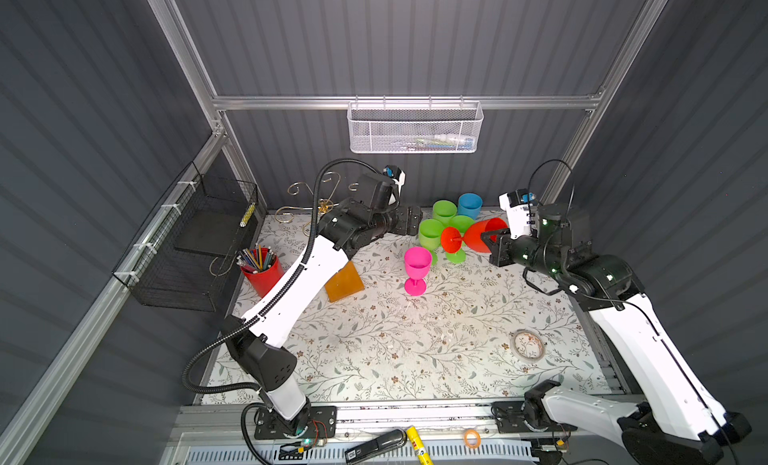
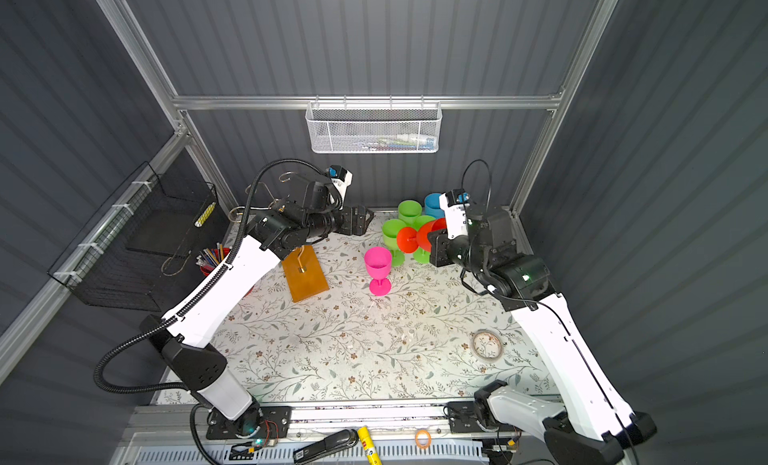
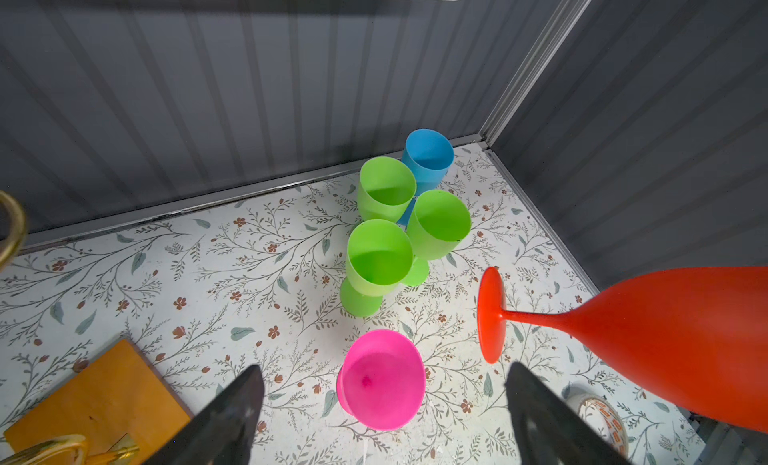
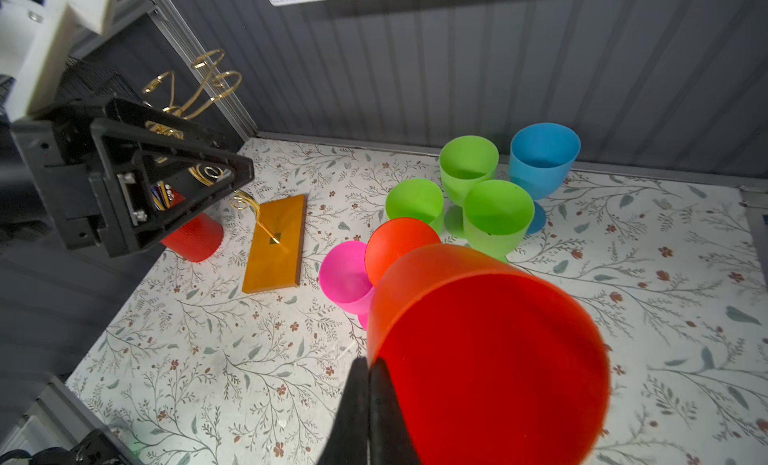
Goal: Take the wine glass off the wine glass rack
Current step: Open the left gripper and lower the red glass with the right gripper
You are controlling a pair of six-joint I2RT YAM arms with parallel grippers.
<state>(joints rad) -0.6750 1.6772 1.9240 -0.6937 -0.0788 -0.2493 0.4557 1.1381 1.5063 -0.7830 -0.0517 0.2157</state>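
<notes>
The red wine glass (image 1: 482, 234) (image 2: 428, 236) hangs sideways in the air, foot pointing left, above the green glasses. My right gripper (image 4: 369, 365) (image 1: 490, 239) is shut on its rim, one finger inside the bowl (image 4: 490, 359) and one outside. My left gripper (image 3: 384, 371) (image 1: 409, 221) stands open just left of the glass's foot (image 3: 490, 313), holding nothing. The wine glass rack (image 1: 316, 193) (image 4: 208, 80), gold wire on an orange-brown base (image 2: 305, 274), stands at the back left behind the left arm, with no glass on the arms that show.
A pink glass (image 1: 417, 267), three green glasses (image 1: 432, 232) and a blue one (image 1: 469, 205) stand at the back middle. A red pencil cup (image 1: 262, 272) and black wire basket (image 1: 195, 242) sit at left. A tape roll (image 1: 528, 345) lies front right.
</notes>
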